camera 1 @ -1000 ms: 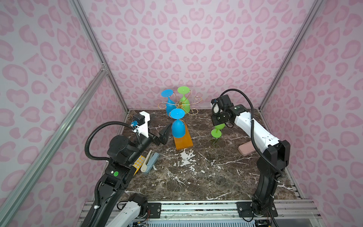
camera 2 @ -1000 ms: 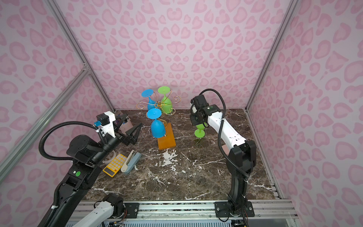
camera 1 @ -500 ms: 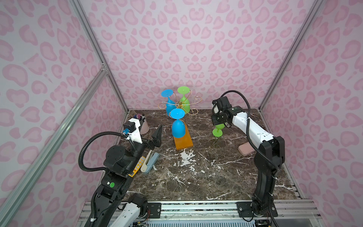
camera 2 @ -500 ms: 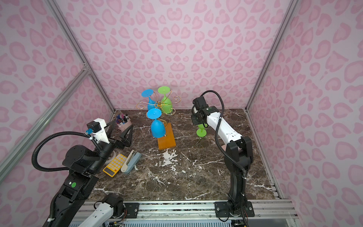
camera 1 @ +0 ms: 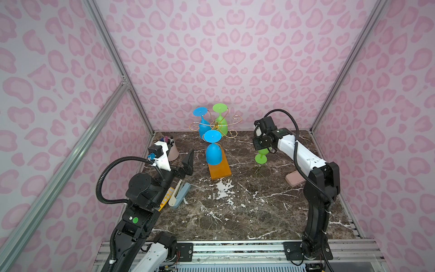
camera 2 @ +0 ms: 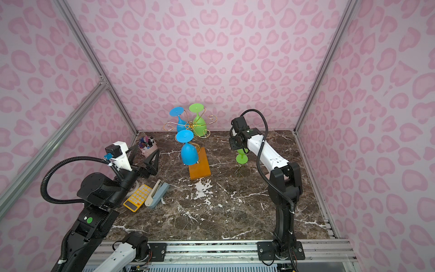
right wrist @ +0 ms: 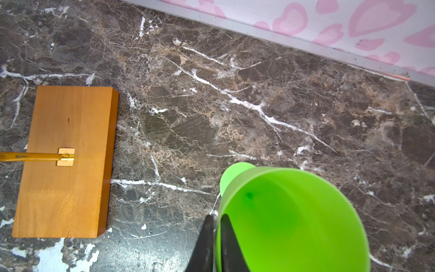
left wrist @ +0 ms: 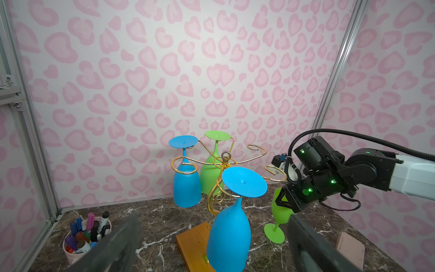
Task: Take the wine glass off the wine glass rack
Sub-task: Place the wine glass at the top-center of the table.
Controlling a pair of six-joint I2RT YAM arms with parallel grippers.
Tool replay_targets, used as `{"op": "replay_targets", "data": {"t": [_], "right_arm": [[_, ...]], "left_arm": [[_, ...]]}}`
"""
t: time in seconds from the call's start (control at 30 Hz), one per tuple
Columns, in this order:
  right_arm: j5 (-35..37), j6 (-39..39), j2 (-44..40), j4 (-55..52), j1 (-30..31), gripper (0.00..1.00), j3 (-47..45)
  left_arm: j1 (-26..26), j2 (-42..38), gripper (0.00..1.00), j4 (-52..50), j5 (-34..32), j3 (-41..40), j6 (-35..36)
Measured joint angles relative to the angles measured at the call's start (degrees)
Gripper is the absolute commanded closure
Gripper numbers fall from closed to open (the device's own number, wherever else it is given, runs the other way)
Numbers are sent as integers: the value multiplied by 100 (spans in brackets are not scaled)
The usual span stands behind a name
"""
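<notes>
The wine glass rack is a gold wire stand on an orange wooden base, at the back middle of the table. Two blue glasses and a green one hang from it upside down. Another green wine glass stands upright on the marble to the right of the rack. My right gripper is shut on the rim of that glass, one finger inside the bowl and one outside. My left gripper is open and faces the rack from the left, holding nothing.
A pink cup of markers stands in the back left corner. A yellow calculator and a grey-blue stapler lie beneath my left arm. A pink block lies beside my right arm. Patterned walls close three sides.
My left arm has drawn back to the left, away from the rack, its gripper still open. My right arm has shifted a little; the green glass, held just above the table before, now stands on it slightly further right.
</notes>
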Motion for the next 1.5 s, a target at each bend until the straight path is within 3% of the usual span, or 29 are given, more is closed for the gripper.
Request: {"op": "replay_targets", "data": {"t": [0.47, 0.83, 1.07, 1.2, 1.5], "right_arm": [[-35, 7, -479, -205, -101, 70, 240], [-240, 76, -964, -267, -162, 68, -20], [-837, 411, -2151, 179, -68, 66, -809], [-1233, 728, -2929, 743, -9, 62, -1390], [-2293, 1722, -3624, 1849, 577, 59, -2046]], "left_arm": [[0, 50, 2, 0, -313, -11, -46], [0, 122, 2, 2, -479, -17, -155], [0, 205, 0, 0, -586, -59, -323], [0, 304, 5, 0, -531, -57, -509], [361, 938, 11, -258, 251, 402, -1250]]}}
